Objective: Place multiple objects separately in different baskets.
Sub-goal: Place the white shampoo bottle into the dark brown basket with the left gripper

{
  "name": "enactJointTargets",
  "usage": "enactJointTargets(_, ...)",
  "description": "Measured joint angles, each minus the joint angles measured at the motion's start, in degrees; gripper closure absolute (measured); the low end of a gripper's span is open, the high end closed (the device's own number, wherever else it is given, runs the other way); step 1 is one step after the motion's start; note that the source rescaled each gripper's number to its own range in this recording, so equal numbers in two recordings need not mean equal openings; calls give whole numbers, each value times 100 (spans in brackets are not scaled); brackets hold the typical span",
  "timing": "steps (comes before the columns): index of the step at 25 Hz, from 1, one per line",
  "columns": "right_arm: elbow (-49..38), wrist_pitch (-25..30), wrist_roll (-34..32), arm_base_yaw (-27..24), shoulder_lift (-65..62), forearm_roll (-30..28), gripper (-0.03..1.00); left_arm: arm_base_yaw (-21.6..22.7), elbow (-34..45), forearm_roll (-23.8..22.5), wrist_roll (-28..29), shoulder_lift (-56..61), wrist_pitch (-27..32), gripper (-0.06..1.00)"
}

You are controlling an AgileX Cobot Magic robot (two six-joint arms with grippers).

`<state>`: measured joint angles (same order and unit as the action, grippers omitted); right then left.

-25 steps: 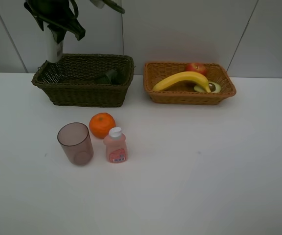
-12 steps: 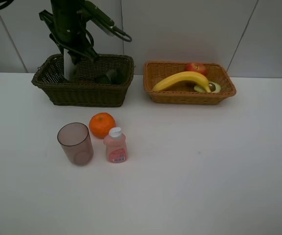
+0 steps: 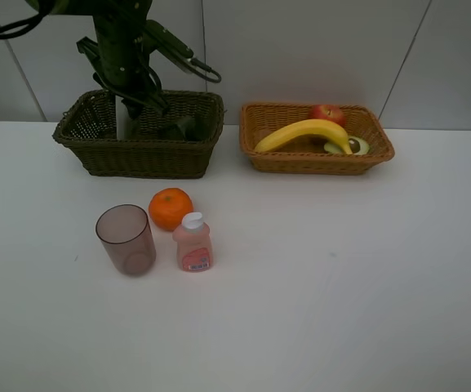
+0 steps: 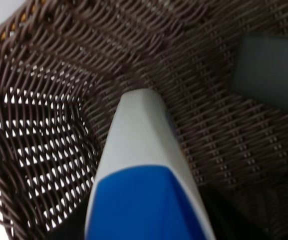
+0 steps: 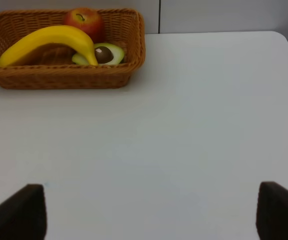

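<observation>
Now Dropping In: Tube Entering the Dark Basket

Compared with a second ago, when it was hanging above the rim, the left gripper point(image 3: 127, 91) is sitting lower and is carrying the white blue-capped tube point(image 3: 123, 120) down inside the dark brown-green basket point(image 3: 137, 151). The jaws are clamping the tube upright, with its flat crimped end pointing at the woven floor. The delivery is looking nearly done, with only the release remaining. The dark green bottle point(image 3: 182, 128) is lying in the same basket, near the tube.

The right gripper point(image 5: 144, 215) is idling over the bare table point(image 3: 341, 286), fingers spread wide and holding nothing.

The orange-tan basket point(image 3: 317, 161), shallower and tightly woven, is holding the curved banana point(image 3: 304, 132), the red apple point(image 3: 327, 113) and the avocado half point(image 3: 351, 146). The dimpled orange point(image 3: 171, 208), the translucent pinkish cup point(image 3: 126, 238) and the small pink bottle point(image 3: 193, 243) are waiting on the table.
</observation>
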<state>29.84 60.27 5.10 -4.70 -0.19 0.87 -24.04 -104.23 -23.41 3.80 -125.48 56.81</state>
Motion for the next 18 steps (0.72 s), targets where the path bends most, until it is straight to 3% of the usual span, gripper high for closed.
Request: enactJointTargets(18,0,0,0,0,0,0,15,11,0,128,0,0,-136,44)
